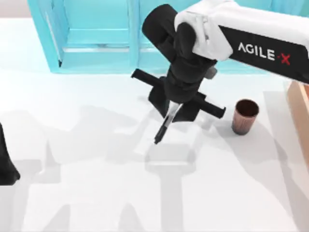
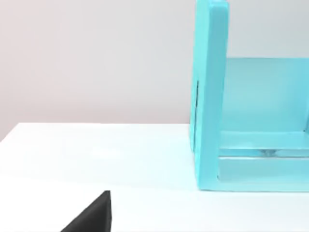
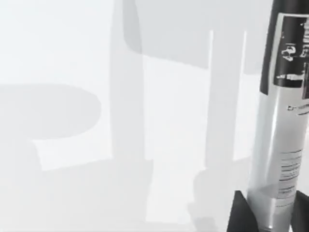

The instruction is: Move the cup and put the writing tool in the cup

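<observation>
The right hand [image 1: 176,110] is gripping the marker [image 1: 165,123] by its upper barrel, holding it above the white bench [image 1: 96,193] with the black tip hanging below the fingers. In the right wrist view the grey label band [image 3: 282,145] is rising between the fingers [image 3: 240,212]. The copper cup [image 1: 244,116] is standing upright just beside the hand. The left hand [image 1: 6,164] is sitting parked well apart; whether it is released or clenched, I cannot tell.
</observation>
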Action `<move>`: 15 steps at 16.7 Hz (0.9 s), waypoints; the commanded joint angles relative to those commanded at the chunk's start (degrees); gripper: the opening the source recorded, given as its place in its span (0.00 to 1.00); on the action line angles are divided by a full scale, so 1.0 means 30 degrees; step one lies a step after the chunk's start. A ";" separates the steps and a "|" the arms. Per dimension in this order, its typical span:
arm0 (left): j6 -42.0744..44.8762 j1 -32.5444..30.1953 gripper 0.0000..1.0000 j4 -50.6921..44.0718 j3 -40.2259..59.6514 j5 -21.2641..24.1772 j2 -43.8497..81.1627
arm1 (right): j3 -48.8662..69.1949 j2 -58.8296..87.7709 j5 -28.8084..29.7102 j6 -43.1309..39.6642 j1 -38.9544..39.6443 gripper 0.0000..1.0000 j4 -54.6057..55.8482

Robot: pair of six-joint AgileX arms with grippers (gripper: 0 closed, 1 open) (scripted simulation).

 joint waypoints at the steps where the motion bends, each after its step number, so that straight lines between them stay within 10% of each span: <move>1: 0.0000 0.0000 1.00 0.0000 0.0000 0.0000 0.0000 | -0.0560 -0.1050 0.0031 0.0231 0.0222 0.00 -0.0213; 15: 0.0000 0.0000 1.00 0.0000 0.0000 0.0000 0.0000 | -0.4899 -0.4238 0.2793 -0.1246 0.1580 0.00 0.1860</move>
